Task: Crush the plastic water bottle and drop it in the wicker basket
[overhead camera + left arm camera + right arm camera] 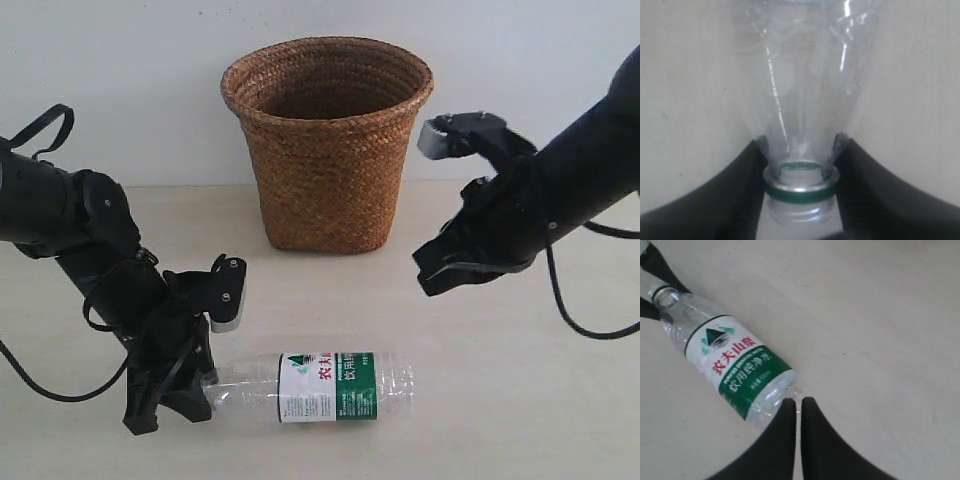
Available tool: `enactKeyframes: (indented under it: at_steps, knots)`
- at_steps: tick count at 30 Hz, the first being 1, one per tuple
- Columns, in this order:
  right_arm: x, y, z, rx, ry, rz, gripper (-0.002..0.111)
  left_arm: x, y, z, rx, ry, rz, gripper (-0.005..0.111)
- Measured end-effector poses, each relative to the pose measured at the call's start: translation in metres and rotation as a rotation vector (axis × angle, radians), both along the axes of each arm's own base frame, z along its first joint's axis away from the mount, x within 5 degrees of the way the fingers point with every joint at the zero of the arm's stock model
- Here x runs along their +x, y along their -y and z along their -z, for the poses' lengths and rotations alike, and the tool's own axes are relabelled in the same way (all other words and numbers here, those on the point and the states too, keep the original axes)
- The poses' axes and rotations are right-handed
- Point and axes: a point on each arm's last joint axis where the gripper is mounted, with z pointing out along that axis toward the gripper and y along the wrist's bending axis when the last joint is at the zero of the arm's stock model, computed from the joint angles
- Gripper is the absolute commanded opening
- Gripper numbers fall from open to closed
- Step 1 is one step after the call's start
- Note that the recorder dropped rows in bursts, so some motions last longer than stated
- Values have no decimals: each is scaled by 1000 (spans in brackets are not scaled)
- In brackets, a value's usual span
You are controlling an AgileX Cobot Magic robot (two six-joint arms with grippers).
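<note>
Plastic water bottle (pixel 320 388): lies on its side on the table (pixel 530 410), in front of the wicker basket (pixel 325 180) and apart from it. The open neck points toward the left arm and the base toward the right.
Condition of bottle: the body appears round and uncrushed, and no cap is fitted.
Left gripper (pixel 207 375): closed narrowly on the bottle neck. In the left wrist view, its dark fingers (pixel 730 195) press on both sides just above the green neck ring (pixel 800 192).
Right gripper (pixel 799 410): empty, with the jaws drawn almost together and only a thin slit between them. It hangs above the table, near the base end of the bottle but not touching it.
Wicker basket: stands upright behind the bottle with its mouth open. Its bottom is not visible from this angle.
Handling, weight: the bottle looks empty and is likely very light, so it may skid or roll on the smooth table when pushed.
Handling, stiffness: the neck is probably the stiffest part and suits a holding grip. The thin clear walls and the body under the label (pixel 737 367) should buckle under a squeeze.
Handling, surface: the plastic is probably slick, so a rounded body could slip out of closing jaws.
Recommended hold: keep the neck clamped and apply the crushing squeeze across the mid-body.
Air escape: with no cap on, the air should vent, so the bottle should stay crushed.
</note>
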Motion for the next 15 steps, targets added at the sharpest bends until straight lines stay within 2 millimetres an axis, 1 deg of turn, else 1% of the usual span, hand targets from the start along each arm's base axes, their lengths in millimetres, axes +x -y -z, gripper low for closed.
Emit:
enactKeyframes:
  at_steps: [1,4,7,10,11,13,15]
  knots:
    - [1,-12,9,-8,-19,-46,0,-1,1,0,1,-4,-8,4]
    - [1,-34,15,-38,-41,-111,0,-3,5,0,2,-13,-22,4]
    - [8,-54,15,-80,-50,-120,0,-5,9,1,9,-24,-41,4]
    - [15,-71,24,-142,-87,-123,0,-6,12,2,18,-32,-51,4]
    - [19,-79,33,-169,-126,-118,0,-6,11,5,23,-41,-61,4]
    - [23,-88,45,-192,-184,-113,0,-6,11,6,31,-48,-73,4]
    - [27,-91,54,-206,-225,-110,0,-6,10,6,41,-47,-69,4]
